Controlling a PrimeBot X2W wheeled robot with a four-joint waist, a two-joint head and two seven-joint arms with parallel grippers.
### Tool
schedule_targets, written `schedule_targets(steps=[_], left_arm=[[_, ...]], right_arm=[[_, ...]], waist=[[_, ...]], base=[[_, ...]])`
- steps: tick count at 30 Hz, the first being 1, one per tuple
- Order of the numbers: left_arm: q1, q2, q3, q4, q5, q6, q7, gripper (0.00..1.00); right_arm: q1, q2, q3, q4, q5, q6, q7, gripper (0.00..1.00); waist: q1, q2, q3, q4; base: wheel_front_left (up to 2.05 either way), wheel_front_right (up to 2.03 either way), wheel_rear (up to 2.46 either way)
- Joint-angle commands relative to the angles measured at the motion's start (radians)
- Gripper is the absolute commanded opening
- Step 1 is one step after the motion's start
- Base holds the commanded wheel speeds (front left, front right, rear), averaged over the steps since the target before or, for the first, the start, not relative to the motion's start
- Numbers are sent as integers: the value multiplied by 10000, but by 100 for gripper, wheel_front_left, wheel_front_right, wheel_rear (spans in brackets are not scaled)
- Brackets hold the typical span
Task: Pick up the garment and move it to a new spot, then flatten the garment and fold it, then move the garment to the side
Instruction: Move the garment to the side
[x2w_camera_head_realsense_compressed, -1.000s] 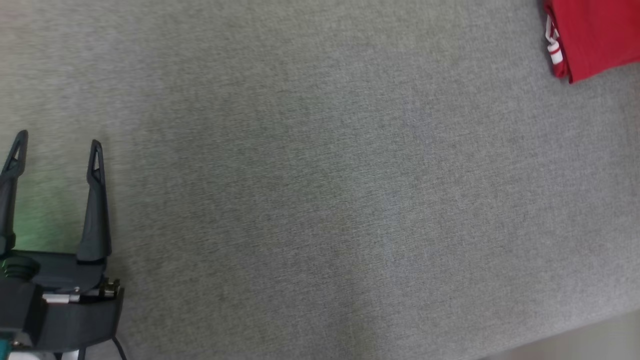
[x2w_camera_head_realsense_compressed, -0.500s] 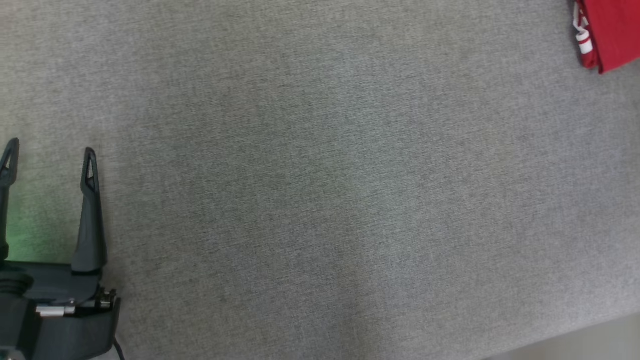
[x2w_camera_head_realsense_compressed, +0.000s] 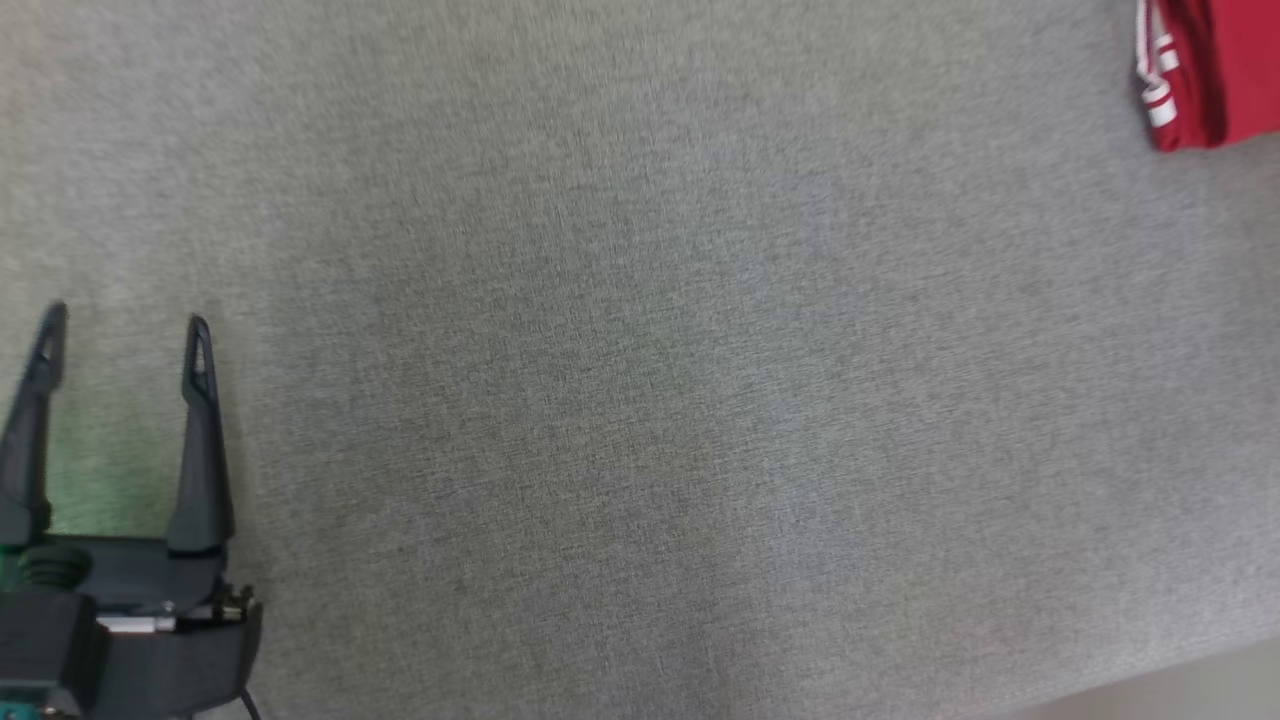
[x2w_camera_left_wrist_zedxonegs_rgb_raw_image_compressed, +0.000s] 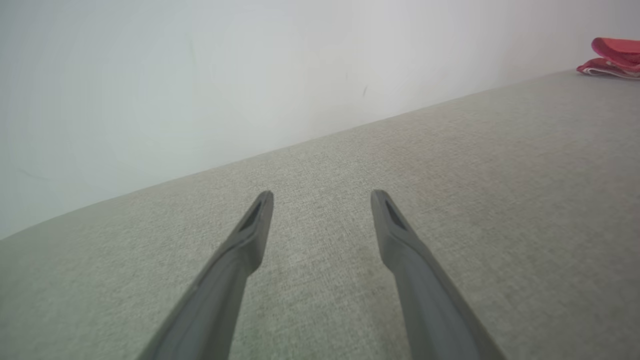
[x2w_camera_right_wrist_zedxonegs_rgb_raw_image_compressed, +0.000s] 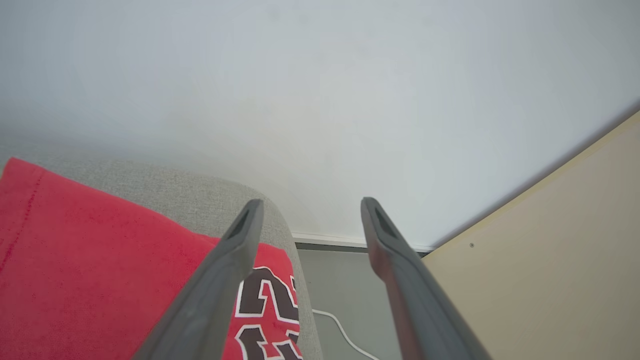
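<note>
Grey woven cloth over the desk, fine-grained and matte, tinged green beside the left end effector at the near left. Dark tapered fingers there, spread wide with nothing between them, low over bare cloth. Right end effector likewise spread wide and empty, poised above the red jersey, over black numerals outlined in white. Lying at the desk's far right corner, well apart from the left end effector, apparently folded in stacked layers, white-striped trim along one edge. Probably light, limp, slightly grippy knit: apt to sag, unfold and drag if lifted by a single layer. Best pinched through all layers at a folded edge, or at two corners. Beyond, a rounded padded desk corner, a white cable on the floor, a beige panel, a smooth pale wall.
</note>
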Motion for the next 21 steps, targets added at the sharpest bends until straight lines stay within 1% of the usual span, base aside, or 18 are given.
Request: schedule_targets(steps=[1, 4, 9, 11, 12, 13, 15, 19, 20, 21], left_arm=[[187, -89, -22, 194, -92, 50, -113, 100], [351, -291, -69, 627, -287, 111, -336, 100], [694, -713, -66, 1530, -670, 225, -688, 100], [963, -777, 1, 1874, -815, 253, -771, 100], [1069, -859, 29, 2012, -914, 253, -813, 100], [1303, -927, 50, 2341, -966, 239, -884, 100], [1518, -1061, 92, 2561, -1099, 247, -922, 100], [1924, -1249, 129, 2935, -1255, 243, -979, 100], [1924, -1249, 129, 2935, -1255, 243, -979, 100], [1993, -1292, 138, 3031, -1296, 233, -986, 100]], right_arm=[[270, 154, -78, -237, -90, -26, -82, 100], [853, 236, -333, -1092, -124, -26, -79, 100], [2613, 219, -632, -2716, -156, -26, -66, 100], [3308, 290, -819, -3284, 51, -26, -65, 100], [3672, 343, -906, -3540, 125, -26, -66, 100], [4361, 471, -1151, -3989, 280, -26, -66, 100], [5070, 644, -1471, -4439, 431, -26, -67, 100], [6704, 1020, -2330, -5228, 681, -26, -67, 100], [6704, 1020, -2330, -5228, 681, -26, -67, 100], [7115, 1126, -2535, -5399, 696, -26, -68, 100]], waist=[[0, -1, -566, 48], [0, -1, -1242, 130], [0, -1, -2620, 418], [0, -1, -3119, 476], [0, -1, -3355, 496], [0, -1, -3820, 569], [0, -1, -4276, 639], [0, -1, -5011, 789], [0, -1, -5011, 789], [0, -1, -5186, 840]], base=[[0, 0, 0], [0, 0, 0], [0, 0, 0], [0, 0, 0], [0, 0, 0], [0, 0, 0], [0, 0, 0], [0, 0, 0], [0, 0, 0], [0, 0, 0]])
